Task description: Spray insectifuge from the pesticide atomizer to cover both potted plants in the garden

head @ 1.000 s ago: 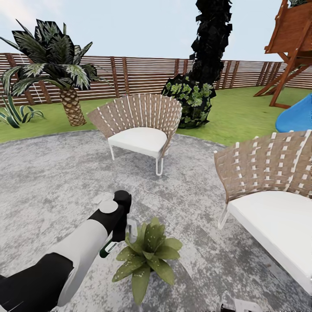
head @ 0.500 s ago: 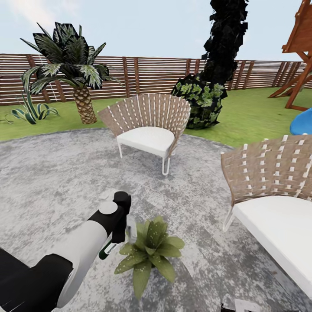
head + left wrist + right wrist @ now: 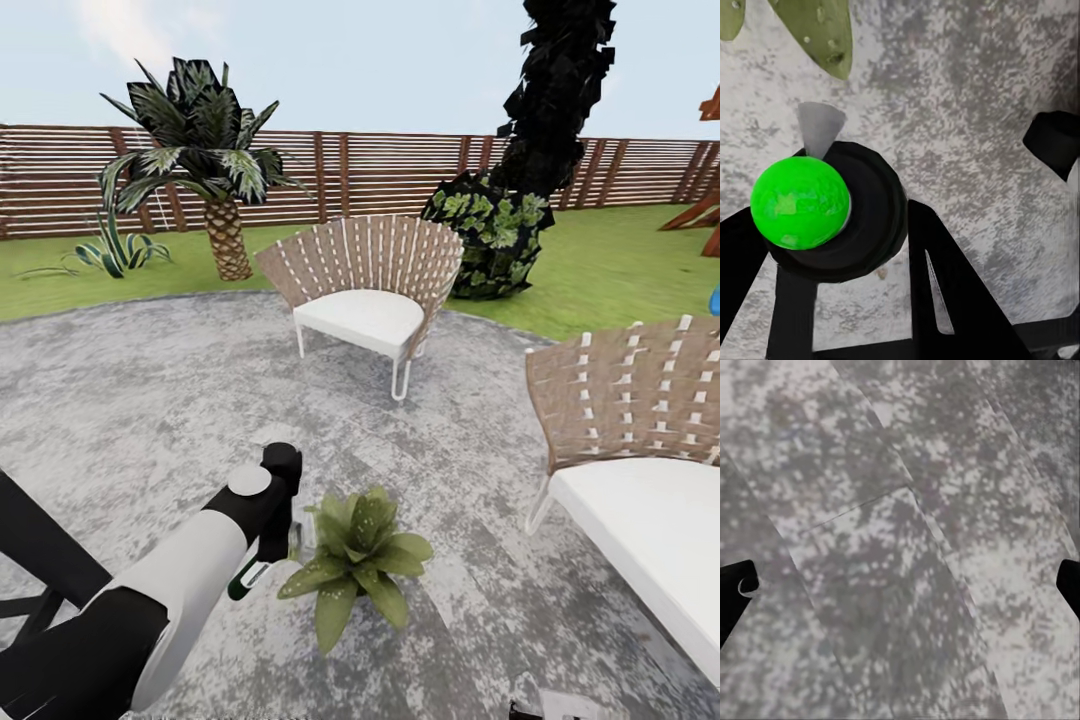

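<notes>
One potted plant (image 3: 360, 560), a low rosette of broad green leaves, sits on the speckled patio (image 3: 150, 400) with its pot hidden under the leaves. Right beside it on its left, my left gripper (image 3: 272, 545) is shut on the pesticide atomizer (image 3: 298, 532). In the left wrist view the atomizer's dark round body (image 3: 870, 217) sits between the black fingers (image 3: 945, 285), with a bright green ball (image 3: 799, 202) on it, a small grey cone at its edge and leaves (image 3: 825, 34) beyond. The other potted plant is out of view. My right gripper (image 3: 900, 585) hangs open over bare paving.
Two woven chairs with white cushions stand on the patio, one ahead (image 3: 365, 290) and one close on the right (image 3: 640, 450). A palm (image 3: 215, 150), a dark bush (image 3: 490, 240) and the slat fence (image 3: 380, 170) lie beyond. A black bar (image 3: 45, 550) crosses the lower left.
The whole picture has slid right, so the camera has turned left. The left arm keeps its pose and grip; the plant now lies slightly further right of the gripper.
</notes>
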